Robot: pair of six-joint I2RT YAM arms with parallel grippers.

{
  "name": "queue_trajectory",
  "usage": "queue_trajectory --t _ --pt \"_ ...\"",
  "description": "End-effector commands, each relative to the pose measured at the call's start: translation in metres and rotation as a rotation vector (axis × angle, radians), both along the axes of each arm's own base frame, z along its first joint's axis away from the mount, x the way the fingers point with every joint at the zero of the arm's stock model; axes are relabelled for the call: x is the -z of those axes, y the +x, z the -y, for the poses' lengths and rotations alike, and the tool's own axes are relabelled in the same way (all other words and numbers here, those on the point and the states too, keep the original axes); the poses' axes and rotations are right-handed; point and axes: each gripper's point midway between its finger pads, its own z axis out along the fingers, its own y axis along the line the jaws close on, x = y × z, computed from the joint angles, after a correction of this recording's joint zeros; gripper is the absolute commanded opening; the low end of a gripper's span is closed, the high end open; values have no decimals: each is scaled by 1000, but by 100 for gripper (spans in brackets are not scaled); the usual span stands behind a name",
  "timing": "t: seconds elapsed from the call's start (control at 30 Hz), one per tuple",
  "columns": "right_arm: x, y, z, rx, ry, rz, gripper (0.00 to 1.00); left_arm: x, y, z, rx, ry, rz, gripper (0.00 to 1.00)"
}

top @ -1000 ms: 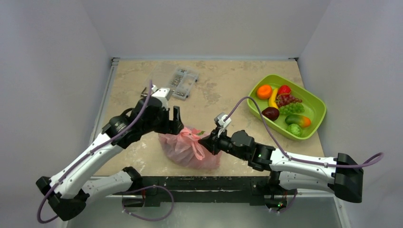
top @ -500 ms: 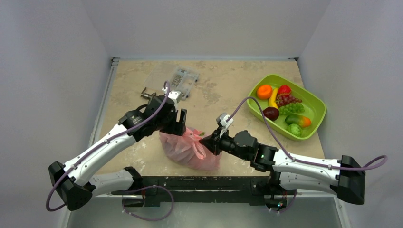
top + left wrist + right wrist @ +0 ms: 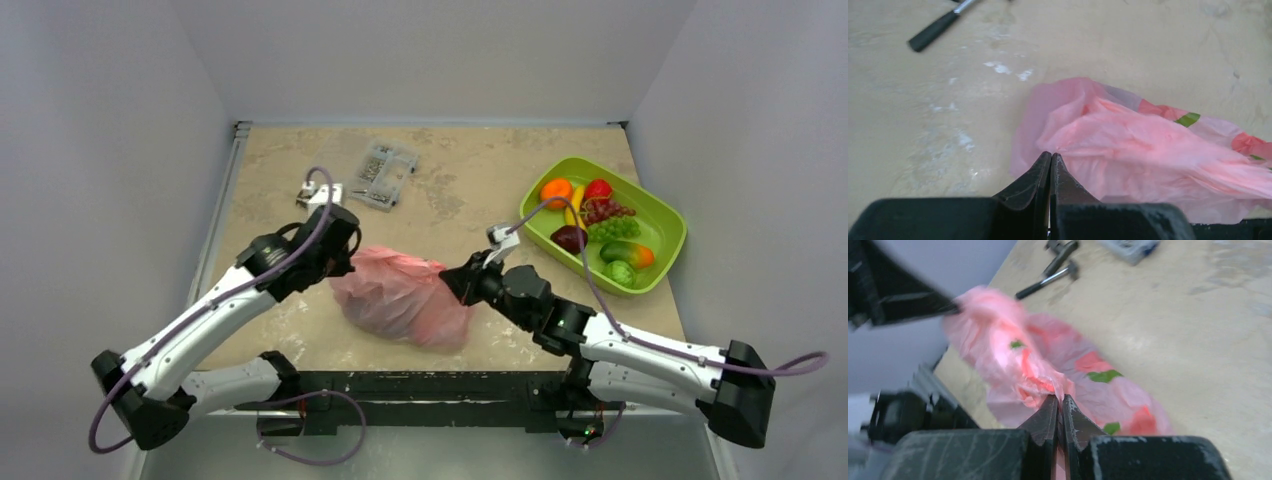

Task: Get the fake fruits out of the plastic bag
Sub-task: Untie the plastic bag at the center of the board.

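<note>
— What do we see on the left side of the top view?

— Our left gripper [image 3: 343,266] sits at the left end of the plastic bag [image 3: 400,298]. In its wrist view the jaws are pressed together, and the pink film meets their tips. The right wrist view shows that same black gripper [image 3: 945,307] with a corner of the bag [image 3: 1013,355] pinched in it. So we take it as clamped on the film.

— And behind it?

— A black-handled tool [image 3: 935,30] lies on the table [image 3: 470,170]. A clear compartment box [image 3: 385,172] is further back, well apart from the bag.

— Where is the bag itself?

— It is at centre, low in the frame, drawn out between our two grippers. Its underside looks to lie on the table. We cannot tell whether anything is inside it.

— The right side?

— Our right gripper [image 3: 458,283] is clenched on the bag's right end, and the film is bunched at its tips [image 3: 1060,401].

— And the fake fruits?

— They are at upper right in the lime-green tray [image 3: 676,232], well apart from the bag. There is an orange [image 3: 556,192], a banana [image 3: 575,208], a plum [image 3: 569,238] and a strawberry [image 3: 598,189]. Purple grapes [image 3: 606,211], green grapes [image 3: 612,229] and a mango [image 3: 627,253] lie there too.
</note>
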Motion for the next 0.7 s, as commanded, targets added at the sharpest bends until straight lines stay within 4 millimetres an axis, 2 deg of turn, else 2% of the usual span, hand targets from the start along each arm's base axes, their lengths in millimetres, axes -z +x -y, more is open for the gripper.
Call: queue_trajectory --t 0.0,0.07,0.17,0.37,0.47,0.53,0.6,0.67 --pt "-7 46 62 387 236 -165 0 -48 -10 -86 -361 3 242 0" --pt "-7 46 75 407 337 -173 0 -45 -18 -90 -378 -89 286 0" --pt "-18 36 74 323 392 -98 0 -30 -29 -86 -355 -205 295 0" --pt "3 37 67 244 110 -37 9 -29 -41 -61 -198 -322 285 0" --pt "4 36 62 188 2 -11 25 -41 -45 -40 -28 -326 275 0" --pt "3 37 61 162 -53 15 43 -51 -50 -31 66 -304 252 27" --pt "-5 35 56 116 -84 37 57 -62 -56 -28 148 -269 227 51" --pt "-14 35 55 104 -100 47 73 -80 -64 -20 245 -259 209 62"
